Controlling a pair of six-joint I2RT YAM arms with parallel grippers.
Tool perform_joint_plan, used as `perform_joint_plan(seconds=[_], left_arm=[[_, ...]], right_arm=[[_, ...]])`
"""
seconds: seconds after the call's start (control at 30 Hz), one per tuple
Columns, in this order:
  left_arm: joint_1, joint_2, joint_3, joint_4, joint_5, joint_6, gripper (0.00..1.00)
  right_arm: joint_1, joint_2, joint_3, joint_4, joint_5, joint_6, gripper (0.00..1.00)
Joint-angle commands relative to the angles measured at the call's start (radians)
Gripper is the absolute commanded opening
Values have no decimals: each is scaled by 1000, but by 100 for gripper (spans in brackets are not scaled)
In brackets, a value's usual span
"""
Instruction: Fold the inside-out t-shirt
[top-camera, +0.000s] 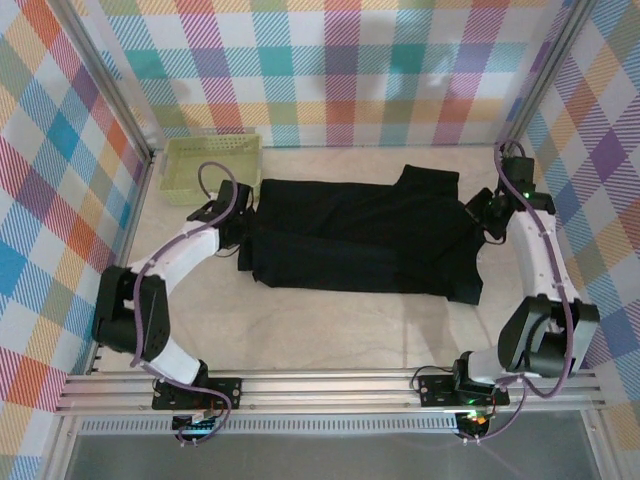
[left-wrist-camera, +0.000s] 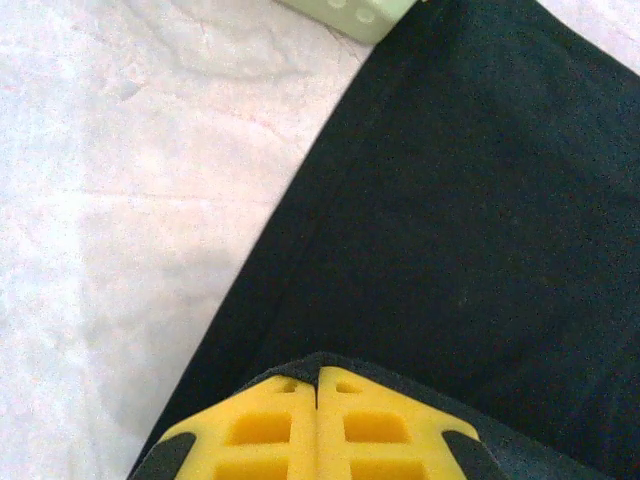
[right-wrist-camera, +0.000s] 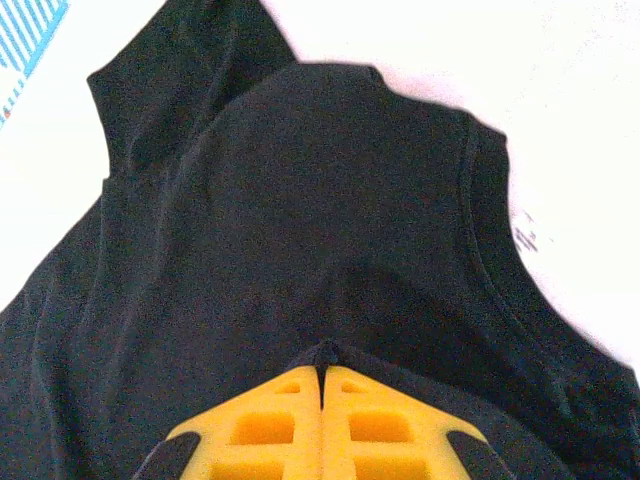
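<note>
Two grippers grip the inside-out t-shirt (top-camera: 360, 235), which lies spread across the middle of the table (top-camera: 330, 330). The left gripper (top-camera: 240, 218) is at its left edge, just beside the pale green lattice basket (top-camera: 212, 165). The right gripper (top-camera: 478, 215) is at its right end, near the neckline. Each pair of jaws looks pressed together on a shallow nip of black cloth. Such thin bites may slip when lifted, or catch only one layer, leaving the fold crooked. The left side could also snag the basket.

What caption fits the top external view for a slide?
The left gripper and right gripper pinch opposite ends of the black t-shirt, spread beside a green basket.
</note>
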Motion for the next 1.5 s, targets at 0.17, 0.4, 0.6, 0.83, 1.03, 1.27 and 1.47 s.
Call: perform_joint_plan(seconds=[0.17, 0.4, 0.6, 0.83, 1.03, 1.27, 1.47], left_arm=[[-5, 183, 156, -90, -100, 18, 8], [-12, 170, 199, -187, -130, 29, 55], [-120, -48, 25, -215, -131, 26, 71], [-169, -87, -216, -105, -35, 7, 68], [-167, -46, -225, -52, -81, 27, 58], [-133, -15, -206, -23, -93, 61, 26], [-114, -40, -218, -21, -97, 80, 7]], right_arm=[[19, 160, 120, 69, 3, -53, 8], [45, 185, 176, -30, 58, -83, 56], [46, -54, -105, -18, 100, -84, 62], [-25, -199, -363, -5, 113, -85, 65], [-73, -208, -454, 39, 67, -67, 67], [-93, -145, -492, 88, 7, -46, 67], [-95, -77, -488, 132, -65, -51, 55]])
